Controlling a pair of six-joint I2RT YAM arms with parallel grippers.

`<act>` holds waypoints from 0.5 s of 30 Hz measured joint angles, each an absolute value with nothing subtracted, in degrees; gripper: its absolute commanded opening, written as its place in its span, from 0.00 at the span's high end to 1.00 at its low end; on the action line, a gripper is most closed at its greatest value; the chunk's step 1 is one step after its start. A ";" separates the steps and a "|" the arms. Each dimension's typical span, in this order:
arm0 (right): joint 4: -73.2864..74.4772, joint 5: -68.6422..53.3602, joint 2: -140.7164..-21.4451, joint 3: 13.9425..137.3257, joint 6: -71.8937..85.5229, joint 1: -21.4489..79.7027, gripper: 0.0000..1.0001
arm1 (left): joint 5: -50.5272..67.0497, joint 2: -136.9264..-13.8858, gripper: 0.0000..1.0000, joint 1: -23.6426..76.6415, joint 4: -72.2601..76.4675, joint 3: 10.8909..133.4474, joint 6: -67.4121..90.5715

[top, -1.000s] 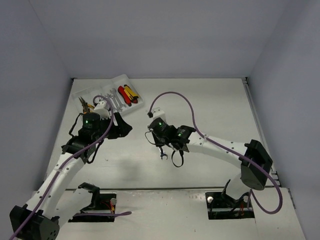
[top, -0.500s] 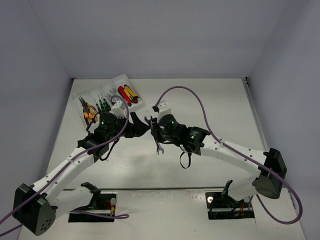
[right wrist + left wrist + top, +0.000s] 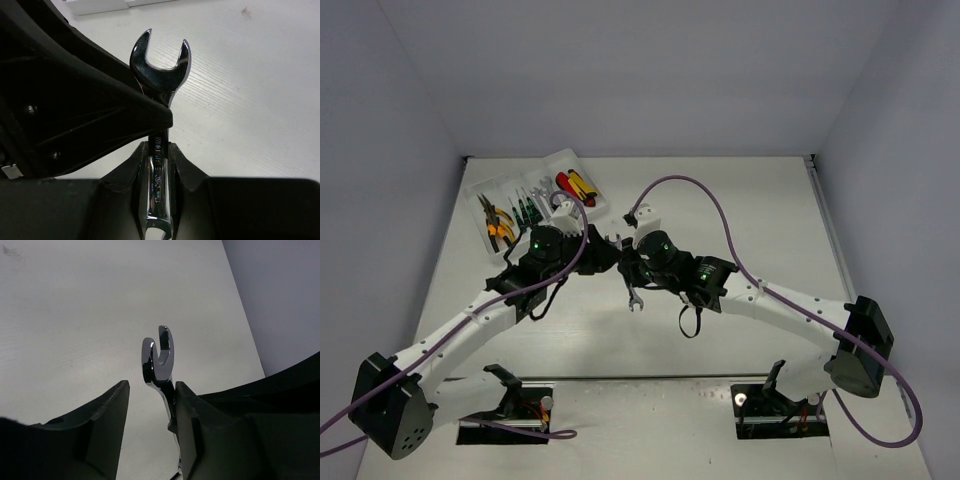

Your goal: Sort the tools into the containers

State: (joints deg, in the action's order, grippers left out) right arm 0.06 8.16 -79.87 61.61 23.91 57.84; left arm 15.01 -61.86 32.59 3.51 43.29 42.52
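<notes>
We'd worry about this handoff: the right gripper [image 3: 156, 150] pinches the wrench [image 3: 159, 80] above the middle of the desk [image 3: 750, 200], tray [image 3: 560, 155] at 10 o'clock, but the left gripper [image 3: 152, 390] is only half-spread around its open end, so an early release drops it.

The left arm [image 3: 458, 336] and right arm [image 3: 785, 302] share white rounded links, black joints [image 3: 860, 345], matte black jaws, a green light [image 3: 536, 243] on each wrist, and a purple cable [image 3: 685, 185] looping alongside.
</notes>
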 measured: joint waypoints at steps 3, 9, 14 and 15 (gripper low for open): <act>-0.52 8.03 -79.85 61.28 23.95 57.84 1.00 | 14.88 -62.18 0.80 32.87 4.22 43.29 43.00; -2.37 8.00 -79.75 60.45 24.33 57.78 0.96 | 14.91 -62.24 1.00 33.58 6.60 43.31 44.45; -3.23 8.44 -79.47 60.30 24.59 57.59 0.56 | 13.89 -62.19 1.00 33.65 7.58 43.31 45.03; -3.60 8.54 -79.37 60.01 24.67 57.32 0.51 | 13.40 -62.19 1.00 33.65 7.63 43.31 44.98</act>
State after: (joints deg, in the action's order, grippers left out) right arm -3.60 8.54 -79.37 60.01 24.67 57.32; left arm 13.40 -62.19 33.65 7.63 43.31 44.98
